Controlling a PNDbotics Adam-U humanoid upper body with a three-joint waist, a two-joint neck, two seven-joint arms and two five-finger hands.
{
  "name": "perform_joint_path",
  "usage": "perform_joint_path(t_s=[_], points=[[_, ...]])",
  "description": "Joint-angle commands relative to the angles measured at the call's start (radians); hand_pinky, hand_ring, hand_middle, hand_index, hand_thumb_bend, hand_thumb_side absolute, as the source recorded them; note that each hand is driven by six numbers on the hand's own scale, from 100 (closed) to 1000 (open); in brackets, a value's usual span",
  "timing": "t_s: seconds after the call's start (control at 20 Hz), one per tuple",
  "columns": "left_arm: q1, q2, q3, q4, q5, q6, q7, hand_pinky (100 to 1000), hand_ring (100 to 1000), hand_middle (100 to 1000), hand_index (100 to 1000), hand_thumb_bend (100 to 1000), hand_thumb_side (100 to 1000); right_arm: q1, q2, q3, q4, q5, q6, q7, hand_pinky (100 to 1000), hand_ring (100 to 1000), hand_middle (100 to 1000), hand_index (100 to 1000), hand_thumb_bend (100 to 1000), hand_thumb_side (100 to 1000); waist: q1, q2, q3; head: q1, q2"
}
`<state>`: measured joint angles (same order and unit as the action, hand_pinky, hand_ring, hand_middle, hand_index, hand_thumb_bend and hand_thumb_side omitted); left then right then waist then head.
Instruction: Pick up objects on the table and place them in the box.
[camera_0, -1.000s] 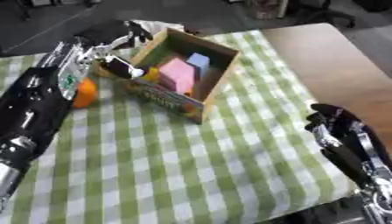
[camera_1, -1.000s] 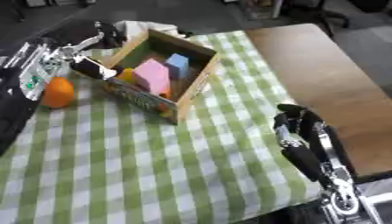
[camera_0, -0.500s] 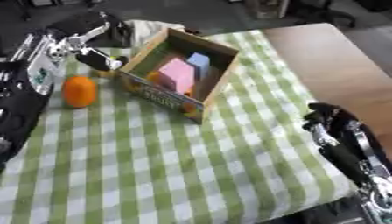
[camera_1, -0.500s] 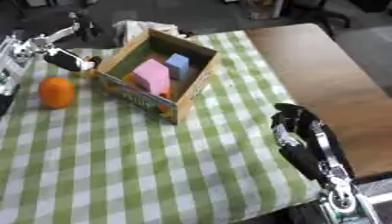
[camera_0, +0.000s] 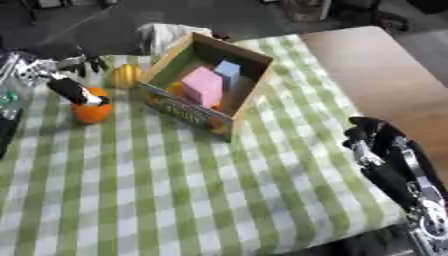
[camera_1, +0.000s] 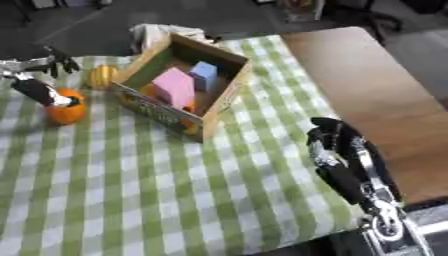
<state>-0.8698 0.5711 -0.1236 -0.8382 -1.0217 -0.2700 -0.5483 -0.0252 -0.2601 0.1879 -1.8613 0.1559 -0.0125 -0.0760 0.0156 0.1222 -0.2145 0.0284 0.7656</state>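
At upper left, the left hand hovers with fingers spread, one touching the orange. A yellow fruit sits beside the cardboard box. The right hand rests relaxed at lower right.

The right hand, at 4 o'clock, is black with silver joints and a round silver wrist fitting (bottom corner). The left hand, at 10 o'clock, shows silver links and black fingers.
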Motion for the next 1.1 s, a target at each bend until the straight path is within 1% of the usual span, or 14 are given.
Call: perform_joint_path(t_s=[0.05,0.1,0.15,0.2,0.25,0.4,0.45,0.5,0.6,0.65,0.85,0.95,1.1], points=[[-0.010,0.012,0.019,0.026,-0.030,0.003,0.009,685,635,706,855,456,456,-0.006,-0.016,-0.007,-0.011,0.003,-0.001,-0.003,676,611,609,785,100,528,-0.003,-0.012,-0.001,-0.004,0.004],[-0.009,0.009,0.020,0.032,-0.038,0.003,0.015,679,628,701,851,462,441,-0.006,-0.016,-0.007,-0.011,0.003,0.000,-0.003,676,611,609,785,100,528,-0.004,-0.011,-0.001,-0.004,0.004],[-0.006,0.006,0.021,0.036,-0.049,0.007,0.027,662,610,682,837,469,394,-0.005,-0.015,-0.007,-0.011,0.003,0.000,-0.004,676,611,609,785,100,528,-0.004,-0.011,-0.002,-0.003,0.004],[-0.004,0.002,0.022,0.038,-0.062,0.013,0.048,647,595,663,823,472,339,-0.005,-0.015,-0.008,-0.011,0.003,0.000,-0.004,676,611,609,785,100,529,-0.004,-0.010,-0.002,-0.003,0.004],[0.000,-0.002,0.023,0.041,-0.075,0.022,0.077,629,576,637,803,474,245,-0.004,-0.015,-0.008,-0.011,0.003,0.000,-0.004,676,611,609,785,100,529,-0.005,-0.010,-0.002,-0.003,0.004],[0.009,-0.015,0.026,0.049,-0.111,0.050,0.189,564,505,555,734,466,212,-0.004,-0.014,-0.008,-0.010,0.002,0.000,-0.005,676,611,609,785,100,530,-0.005,-0.009,-0.003,-0.003,0.004],[0.011,-0.018,0.025,0.051,-0.122,0.056,0.227,532,472,513,703,442,197,-0.004,-0.014,-0.008,-0.010,0.002,0.000,-0.005,676,611,609,785,100,530,-0.005,-0.008,-0.004,-0.004,0.004],[0.012,-0.020,0.024,0.053,-0.130,0.059,0.261,505,445,478,674,411,184,-0.004,-0.014,-0.008,-0.010,0.002,0.000,-0.005,676,611,609,785,100,530,-0.005,-0.008,-0.004,-0.004,0.004],[0.013,-0.019,0.024,0.052,-0.131,0.057,0.312,477,406,422,621,301,166,-0.004,-0.014,-0.008,-0.009,0.002,0.000,-0.005,676,611,609,785,100,530,-0.005,-0.008,-0.005,-0.005,0.004],[0.012,-0.015,0.025,0.044,-0.120,0.051,0.328,461,389,395,598,261,162,-0.004,-0.014,-0.008,-0.009,0.003,0.000,-0.006,676,611,609,785,100,530,-0.005,-0.009,-0.006,-0.005,0.004],[-0.011,0.025,0.024,-0.032,-0.044,0.030,0.329,455,377,376,581,226,147,-0.002,-0.016,-0.010,-0.007,0.004,0.001,-0.008,676,611,608,785,100,531,-0.002,-0.011,-0.005,-0.007,0.004],[-0.034,0.048,0.021,-0.087,-0.009,0.025,0.324,456,386,375,581,228,136,0.000,-0.017,-0.009,-0.005,0.004,0.001,-0.008,676,611,609,785,100,533,0.001,-0.013,-0.005,-0.007,0.004],[-0.075,0.047,0.019,-0.136,0.034,0.029,0.325,453,385,373,581,221,128,-0.001,-0.017,-0.007,-0.004,0.003,-0.001,-0.006,676,611,608,785,100,534,0.002,-0.015,-0.007,-0.006,0.004]])
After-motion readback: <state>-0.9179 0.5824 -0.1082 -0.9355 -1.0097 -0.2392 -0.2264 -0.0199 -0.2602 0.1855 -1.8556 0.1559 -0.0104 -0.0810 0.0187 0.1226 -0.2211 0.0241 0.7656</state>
